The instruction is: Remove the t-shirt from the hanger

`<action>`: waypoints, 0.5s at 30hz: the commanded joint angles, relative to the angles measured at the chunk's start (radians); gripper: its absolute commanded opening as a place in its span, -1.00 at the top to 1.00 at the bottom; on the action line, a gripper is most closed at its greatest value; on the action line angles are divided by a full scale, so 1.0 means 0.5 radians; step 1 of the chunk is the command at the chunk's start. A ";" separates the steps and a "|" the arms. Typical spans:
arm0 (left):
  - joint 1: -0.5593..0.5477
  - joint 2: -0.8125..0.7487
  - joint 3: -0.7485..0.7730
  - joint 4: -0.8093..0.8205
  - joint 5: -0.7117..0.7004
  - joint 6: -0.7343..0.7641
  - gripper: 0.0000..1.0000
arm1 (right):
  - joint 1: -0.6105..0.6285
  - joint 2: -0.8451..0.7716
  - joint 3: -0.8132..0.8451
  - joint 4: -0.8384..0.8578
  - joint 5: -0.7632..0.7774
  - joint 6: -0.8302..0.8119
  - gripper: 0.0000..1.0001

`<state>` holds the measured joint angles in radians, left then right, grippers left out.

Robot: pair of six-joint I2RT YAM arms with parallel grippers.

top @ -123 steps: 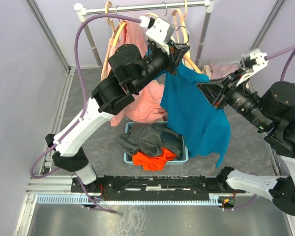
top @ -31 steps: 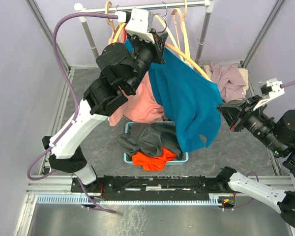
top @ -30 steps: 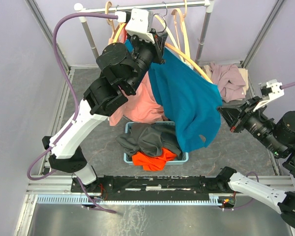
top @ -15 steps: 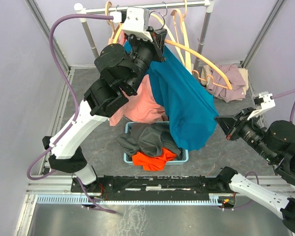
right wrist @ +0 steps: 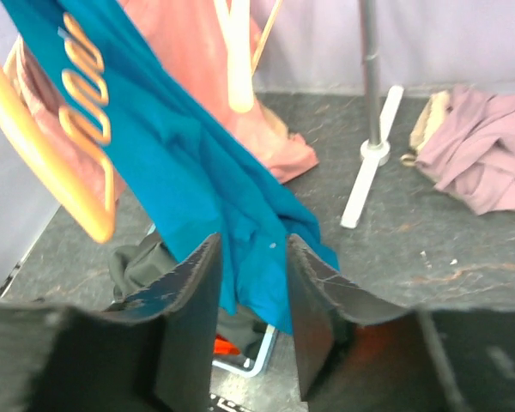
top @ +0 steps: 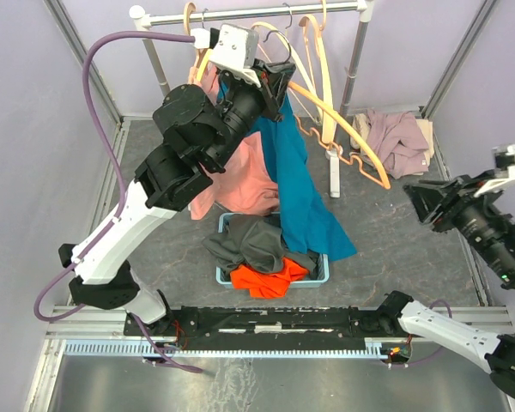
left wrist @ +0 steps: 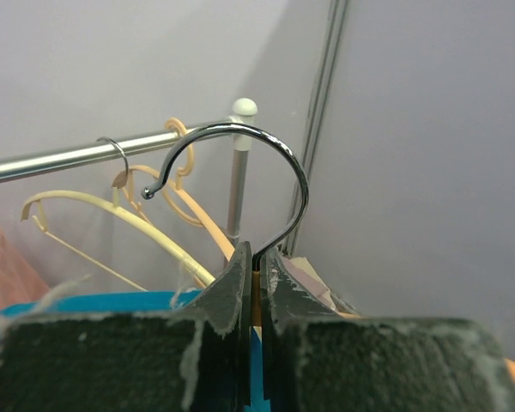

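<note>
**Teal t-shirt hangs in a narrow drape below the left gripper; right gripper open and empty**

The left gripper (top: 273, 83) is clamped shut on the neck of the hanger (top: 343, 129). In the left wrist view its fingers (left wrist: 232, 279) pinch the stem just under the chrome hook, which curls up and back over the gripper.

The t-shirt (top: 296, 172) is bunched right under that gripper. Its long axis falls down and slightly away to the gripper's right, widening toward the hem. One arm of the hanger is bare and slopes down and out from the gripper, pointing toward the right arm's side, its wavy lower bar showing.

The right gripper (top: 419, 206) is well apart from the cloth, its jaws parted with nothing between them. In its own view the t-shirt (right wrist: 197, 172) hangs straight ahead of the right gripper (right wrist: 251, 245), with the bare hanger (right wrist: 60, 146) arm up and to the left of it.

The hanger's other arm is hidden behind the left gripper and the cloth, so how much of the t-shirt still sits on it cannot be told. Nor can it be told whether the hem touches anything.

The basket (top: 221, 273) stands on the floor below the left gripper. A grey garment (top: 257, 240) and an orange garment (top: 266, 276) lie in it. The t-shirt's lower corner reaches out past its right rim.
</note>
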<state>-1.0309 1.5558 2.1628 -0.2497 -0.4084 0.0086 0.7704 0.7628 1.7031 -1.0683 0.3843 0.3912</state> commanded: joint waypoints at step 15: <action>-0.022 0.041 -0.020 -0.274 0.231 -0.339 0.95 | 0.004 0.693 0.945 -0.127 -0.487 -0.260 0.00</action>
<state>-1.0321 1.5646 2.1395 -0.3973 -0.3107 -0.0986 0.7704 1.0607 2.1643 -1.1328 0.2417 0.2672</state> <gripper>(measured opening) 0.055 0.488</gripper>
